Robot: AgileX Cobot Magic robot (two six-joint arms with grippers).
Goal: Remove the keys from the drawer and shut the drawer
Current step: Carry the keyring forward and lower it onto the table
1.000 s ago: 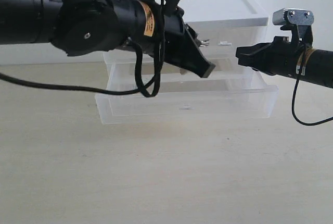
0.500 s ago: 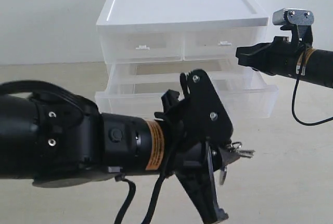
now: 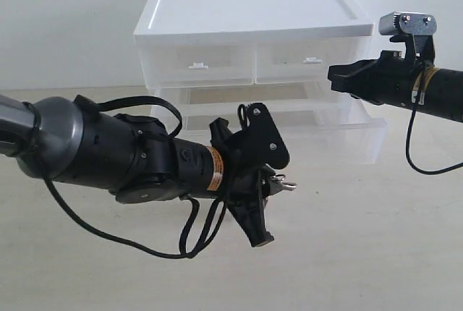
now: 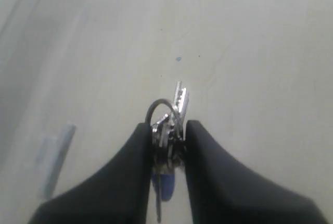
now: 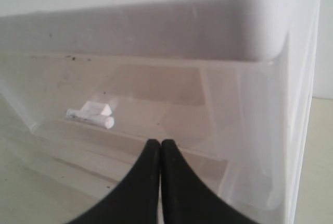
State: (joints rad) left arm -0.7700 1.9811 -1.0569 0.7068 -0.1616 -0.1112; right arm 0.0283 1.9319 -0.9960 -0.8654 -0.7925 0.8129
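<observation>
The left gripper (image 3: pixel 271 192) has drawn away, jaws clenched on the half-hidden keys (image 4: pixel 171 112); right gripper (image 5: pixel 160 145) jaws pressed together.

Robot-manipulation test bench, apparently a laboratory: a pale wood-grain tabletop (image 3: pixel 376 253) against a plain white wall (image 3: pixel 65 22) carries a translucent plastic drawer cabinet (image 3: pixel 246 7), with a black, cabled left arm (image 3: pixel 108 155) and a right arm (image 3: pixel 445 98) bearing a metal-bracketed wrist camera (image 3: pixel 407 23) above it.

Left gripper (image 4: pixel 169 139) clamped on keys (image 4: pixel 176 104); blue tag (image 4: pixel 166 185) between fingers (image 4: pixel 127 174); pale tabletop (image 4: pixel 255 41) beneath.
</observation>
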